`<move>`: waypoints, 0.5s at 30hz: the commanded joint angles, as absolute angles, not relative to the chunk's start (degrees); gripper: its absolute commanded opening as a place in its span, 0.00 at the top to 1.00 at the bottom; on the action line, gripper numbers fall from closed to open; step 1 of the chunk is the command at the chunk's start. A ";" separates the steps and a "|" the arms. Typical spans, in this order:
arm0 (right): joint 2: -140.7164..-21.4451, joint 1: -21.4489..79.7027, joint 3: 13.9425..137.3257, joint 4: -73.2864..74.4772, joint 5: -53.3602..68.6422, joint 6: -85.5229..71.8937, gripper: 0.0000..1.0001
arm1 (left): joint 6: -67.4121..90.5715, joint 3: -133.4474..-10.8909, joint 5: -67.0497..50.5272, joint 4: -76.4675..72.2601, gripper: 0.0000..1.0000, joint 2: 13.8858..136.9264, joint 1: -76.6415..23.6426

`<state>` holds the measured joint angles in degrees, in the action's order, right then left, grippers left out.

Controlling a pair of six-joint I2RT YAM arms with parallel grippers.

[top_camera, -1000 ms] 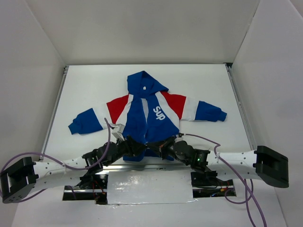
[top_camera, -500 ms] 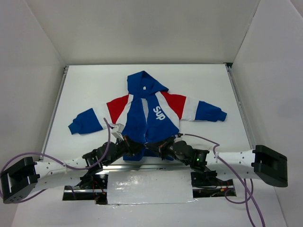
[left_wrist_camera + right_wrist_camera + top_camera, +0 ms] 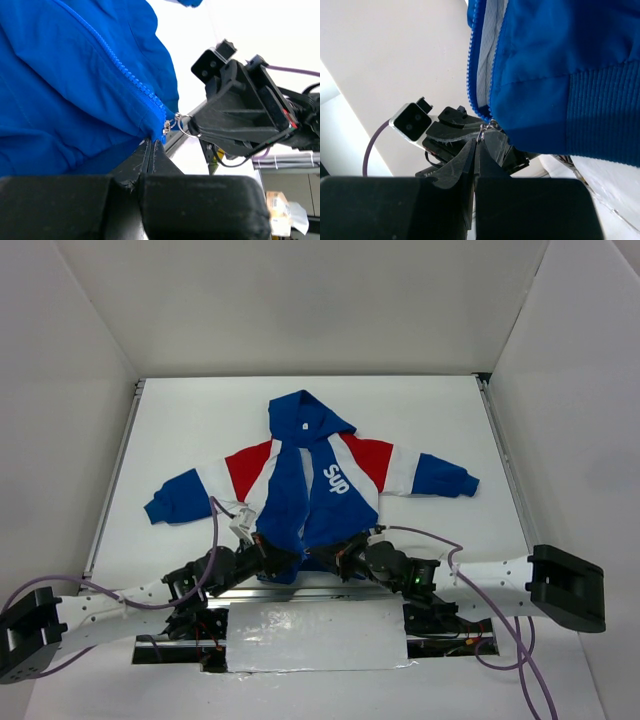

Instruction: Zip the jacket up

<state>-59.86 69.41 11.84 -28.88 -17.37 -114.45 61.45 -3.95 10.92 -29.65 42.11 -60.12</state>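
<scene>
Hidden from above, left claw (image 3: pixel 152 144) pinching jacket hem (image 3: pixel 148 125), right claw (image 3: pixel 476 143) pinching zipper pull (image 3: pixel 481 133)

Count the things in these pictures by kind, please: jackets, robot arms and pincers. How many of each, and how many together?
1 jacket
2 robot arms: left arm, right arm
2 pincers: left pincer, right pincer
Total: 5
</scene>
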 commanded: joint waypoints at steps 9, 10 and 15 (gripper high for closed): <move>-67.50 66.80 13.70 -42.27 -17.76 -125.42 1.00 | 56.69 -4.13 3.78 -14.60 1.00 44.29 -60.29; -68.11 66.80 14.06 -42.88 -16.01 -125.68 1.00 | 57.12 -4.91 5.00 -12.07 1.00 45.69 -60.29; -67.42 66.88 14.85 -39.57 -11.52 -127.18 1.00 | 58.63 -7.29 8.52 -7.47 1.00 50.26 -60.38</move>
<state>-68.90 68.20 11.68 -34.48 -10.33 -114.15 59.27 -6.55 7.86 -19.05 47.24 -59.88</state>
